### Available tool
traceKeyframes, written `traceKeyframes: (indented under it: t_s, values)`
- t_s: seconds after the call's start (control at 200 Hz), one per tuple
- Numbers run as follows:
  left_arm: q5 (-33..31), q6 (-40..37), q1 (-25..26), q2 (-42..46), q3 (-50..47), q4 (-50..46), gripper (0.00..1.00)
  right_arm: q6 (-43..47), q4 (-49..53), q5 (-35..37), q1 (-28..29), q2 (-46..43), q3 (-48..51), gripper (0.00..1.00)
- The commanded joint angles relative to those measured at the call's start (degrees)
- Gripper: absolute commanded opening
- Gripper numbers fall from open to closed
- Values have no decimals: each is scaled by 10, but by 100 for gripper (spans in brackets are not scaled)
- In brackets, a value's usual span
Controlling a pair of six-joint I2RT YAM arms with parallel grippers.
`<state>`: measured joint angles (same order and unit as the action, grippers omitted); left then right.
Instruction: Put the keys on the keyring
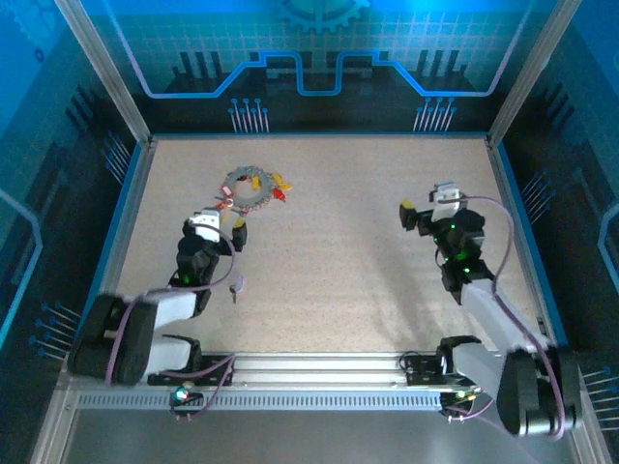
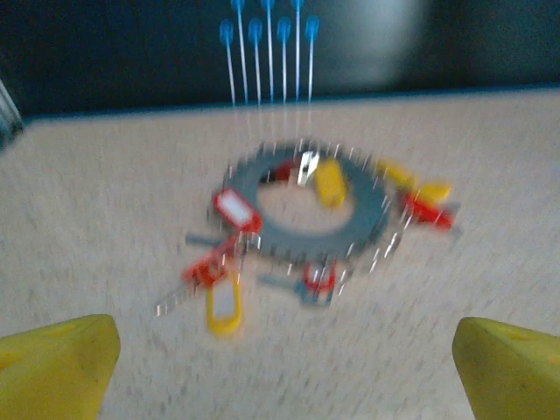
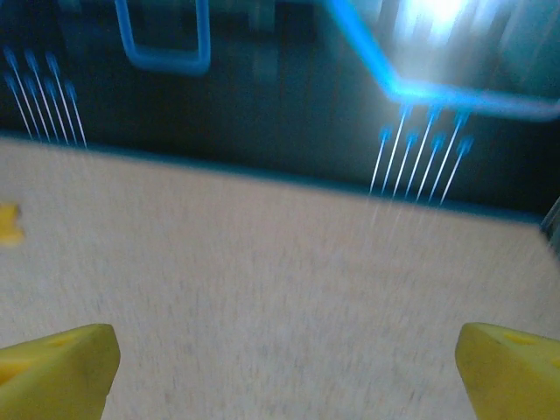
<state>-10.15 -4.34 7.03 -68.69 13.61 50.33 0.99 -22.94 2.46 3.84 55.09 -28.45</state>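
Observation:
The keyring (image 1: 250,189) is a flat grey ring lying at the far left of the table, with red and yellow keys (image 1: 280,188) fanned round its rim. In the left wrist view the keyring (image 2: 306,210) lies straight ahead, with a yellow-headed key (image 2: 224,306) and red keys (image 2: 206,269) at its near side. My left gripper (image 1: 224,220) (image 2: 284,376) is open just short of the ring, nothing between its yellow fingertips (image 2: 54,367). A pale grey-purple key (image 1: 235,283) lies alone beside the left arm. My right gripper (image 1: 430,205) (image 3: 284,376) stands open over bare table at the right.
Blue walls with metal posts fence the table (image 1: 338,261) on three sides. A small yellow thing (image 3: 9,223) shows at the left edge of the right wrist view. The arm bases sit on a rail (image 1: 309,372) at the near edge.

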Motion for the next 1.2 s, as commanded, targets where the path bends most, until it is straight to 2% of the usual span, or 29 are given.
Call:
traceKeyframes:
  t_s: [0.0, 0.07, 0.155, 0.225, 0.295, 0.325, 0.39, 0.485, 0.595, 0.72, 0.83, 0.936, 1.091, 1.191]
  values:
    - [11, 31, 4, 133, 96, -246, 99, -33, 161, 36, -2, -81, -68, 100]
    - [33, 44, 5, 169, 159, -345, 99, -70, 227, 65, -3, -116, -104, 100]
    - [49, 87, 4, 174, 218, -390, 99, -148, 284, 100, -4, -145, -127, 100]
    - [43, 149, 4, 156, 261, -419, 99, -207, 318, 131, -6, -163, -130, 100]
    - [17, 258, 3, 114, 299, -463, 99, -212, 328, 120, -8, -170, -125, 100]
    - [34, 285, -5, 89, 316, -465, 99, -215, 335, 118, -8, -170, -124, 100]
    - [107, 259, -17, 24, 377, -499, 99, -223, 355, 112, -7, -164, -127, 100]
    - [113, 251, -17, -85, 505, -615, 99, -242, 391, 104, -7, -150, -132, 100]
    - [142, 236, -18, -224, 617, -672, 99, -261, 401, 63, -7, -134, -118, 100]
    - [227, 156, -18, -396, 752, -740, 99, -263, 381, 10, 2, -116, -81, 100]
    - [239, 131, -18, -523, 883, -832, 99, -261, 384, 1, 17, -110, -63, 100]
    - [251, 129, -17, -584, 928, -854, 99, -256, 401, 4, 33, -110, -58, 100]
    - [246, 141, -17, -594, 893, -805, 99, -244, 417, 20, 44, -120, -54, 100]
    - [254, 140, -17, -609, 894, -808, 99, -241, 418, 21, 45, -120, -55, 100]
